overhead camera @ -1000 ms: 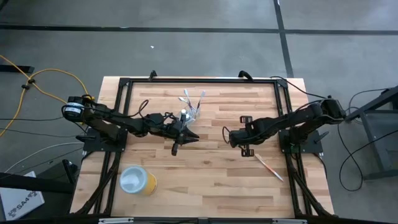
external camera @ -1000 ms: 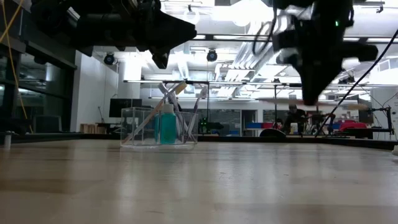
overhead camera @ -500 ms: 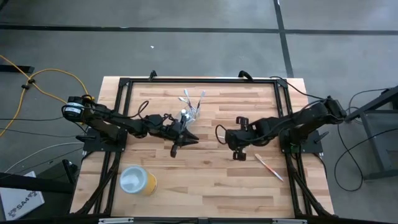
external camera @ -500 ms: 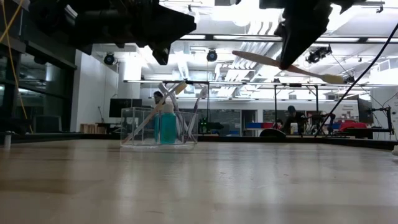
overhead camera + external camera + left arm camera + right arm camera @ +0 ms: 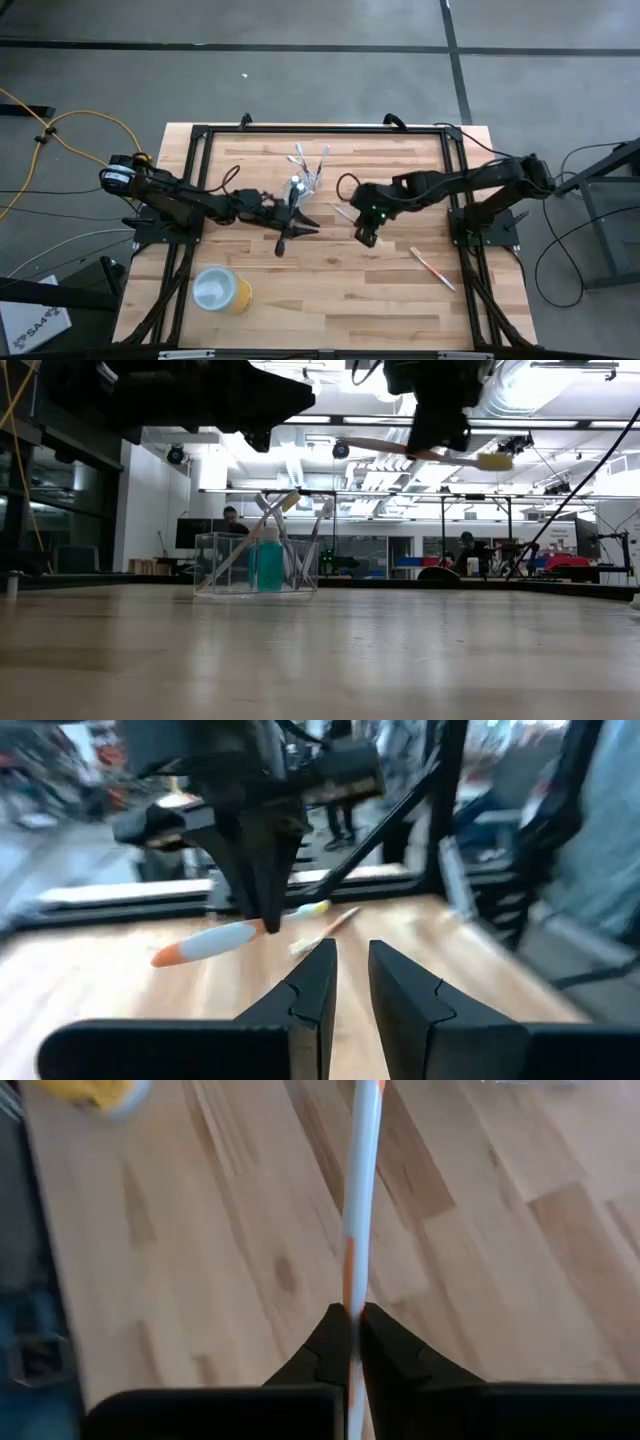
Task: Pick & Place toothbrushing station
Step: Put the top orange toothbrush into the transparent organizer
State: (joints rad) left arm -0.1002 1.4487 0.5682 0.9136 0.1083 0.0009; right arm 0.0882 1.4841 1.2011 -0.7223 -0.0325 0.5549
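The clear cup (image 5: 307,178) stands on the table's far middle, with several toothbrushes leaning in it and a small blue-green bottle standing upright among them. Just to its right and nearer, my right gripper (image 5: 362,235) is shut on a white-and-orange toothbrush (image 5: 400,450), high over the table. My left gripper (image 5: 352,948) hangs level just in front of the cup, its fingers a narrow gap apart with nothing between them. Another toothbrush (image 5: 432,268) lies flat on the table at the near right. My right gripper pinches the toothbrush's handle (image 5: 350,1295) between its two fingertips, around mid-length. The fingers (image 5: 262,905) come from above, slanting down, and lie across the brush. The brush is lifted clear of the table and lies nearly level, its head end (image 5: 495,460) sticking out to one side.
A yellow cup (image 5: 220,290) with a pale top stands at the near left of the table. A black frame (image 5: 320,130) runs round the table's edges. Bare wood shows between the two grippers and the near edge.
My right gripper has risen and gone toward the table's left, toward the clear cup, rolling as it went. The toothbrush in it has come up with it and still lies nearly level.
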